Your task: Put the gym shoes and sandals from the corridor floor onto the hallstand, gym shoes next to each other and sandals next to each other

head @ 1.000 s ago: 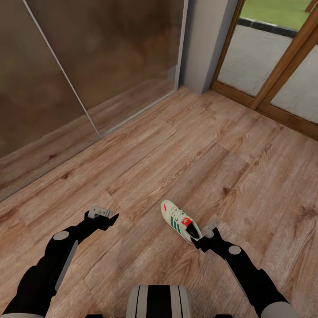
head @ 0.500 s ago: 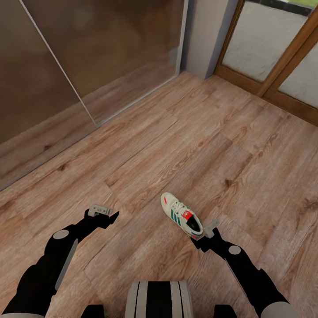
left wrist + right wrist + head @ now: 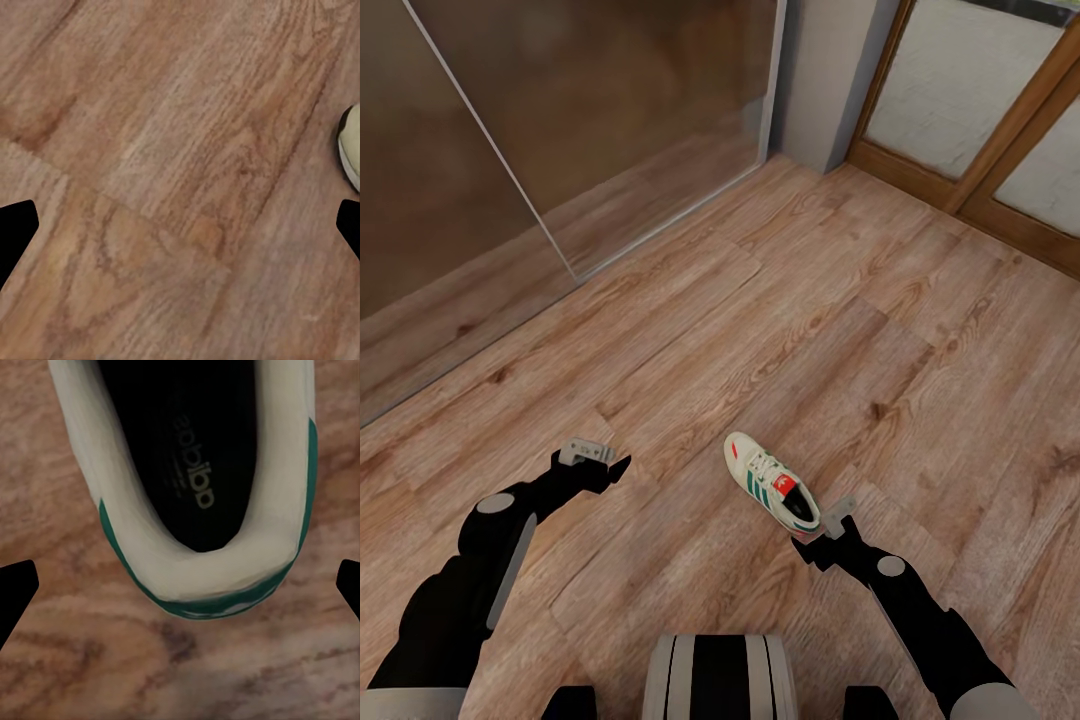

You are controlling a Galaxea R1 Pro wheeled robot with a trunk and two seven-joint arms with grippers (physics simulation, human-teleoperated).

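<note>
A: What has changed around the gym shoe [image 3: 771,489] in the last second?

B: Little of its own. The head camera has tipped down, so the glazed door [image 3: 1000,130] beyond the shoe shows less of the lawn outside. The shoe lies in the same spot on the corridor floor [image 3: 790,300], toe pointing away from the robot's base [image 3: 720,680]. The right pincer [image 3: 828,527] still sits just behind the shoe's heel.

A: Is that pincer shut on it?

B: No. In the right wrist view its fingertips [image 3: 16,585] stand wide apart, either side of the heel [image 3: 217,577], touching nothing. It is open and lined up, so a grasp at the heel collar looks like the next step.

A: And the left pincer [image 3: 592,470]?

B: It hovers over bare planks, well to the left of the shoe. Its tips sit at the far edges of the left wrist view, so it is open too and holds nothing. A pale curved edge there is probably the shoe's toe [image 3: 349,146], though too little shows to be sure.

A: Any container in play?

B: Only the shoe itself, whose dark inside is empty. By this reckoning, this shoe is not yet lifted.
</note>
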